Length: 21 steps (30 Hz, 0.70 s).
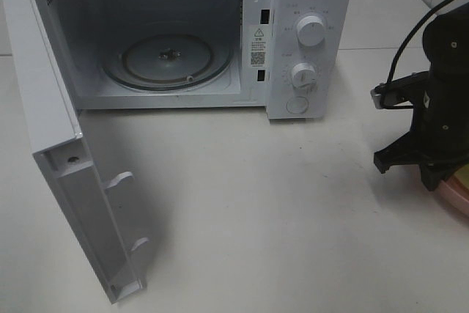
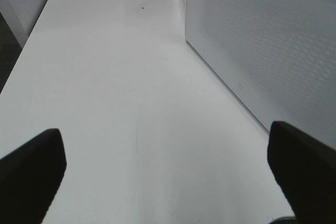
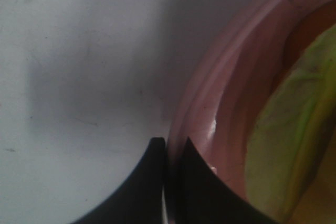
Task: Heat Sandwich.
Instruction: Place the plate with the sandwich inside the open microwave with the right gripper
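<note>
White table: microwave at the back. Its door is swung fully open and the glass turntable is bare.

Pink plate sits at the table's right edge, well apart from the oven. The sandwich lies on it; only the yellow-green filling shows.

Right gripper: jaws pressed together, pinching the plate's rim.

Left gripper: spread wide, empty, above bare table beside a white perforated panel.

Step, as judged: plate pickup, grip just made.

Next: lift level so the sandwich does not slide, carry left, clear the cavity's lower lip, and set down centred on the turntable.
</note>
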{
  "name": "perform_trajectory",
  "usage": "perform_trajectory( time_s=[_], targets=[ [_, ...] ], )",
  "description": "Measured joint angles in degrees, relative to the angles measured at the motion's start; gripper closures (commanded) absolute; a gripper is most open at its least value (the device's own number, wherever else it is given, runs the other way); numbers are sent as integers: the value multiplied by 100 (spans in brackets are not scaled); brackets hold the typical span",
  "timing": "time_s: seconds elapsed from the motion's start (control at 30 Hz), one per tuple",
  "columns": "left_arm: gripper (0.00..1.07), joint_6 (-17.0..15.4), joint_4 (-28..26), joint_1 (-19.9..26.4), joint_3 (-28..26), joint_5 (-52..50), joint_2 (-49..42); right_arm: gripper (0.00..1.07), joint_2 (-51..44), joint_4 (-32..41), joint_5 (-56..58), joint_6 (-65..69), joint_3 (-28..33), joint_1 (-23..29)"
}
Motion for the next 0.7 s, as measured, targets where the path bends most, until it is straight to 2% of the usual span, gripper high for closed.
perform_trajectory(
  time_s=[0.57,0.7],
  targets=[
    [5,0,0,0,0,0,0,107,-871,11,286,143,458,0],
    [5,0,0,0,0,0,0,107,-1077,-34,493,155,470,206]
  ],
)
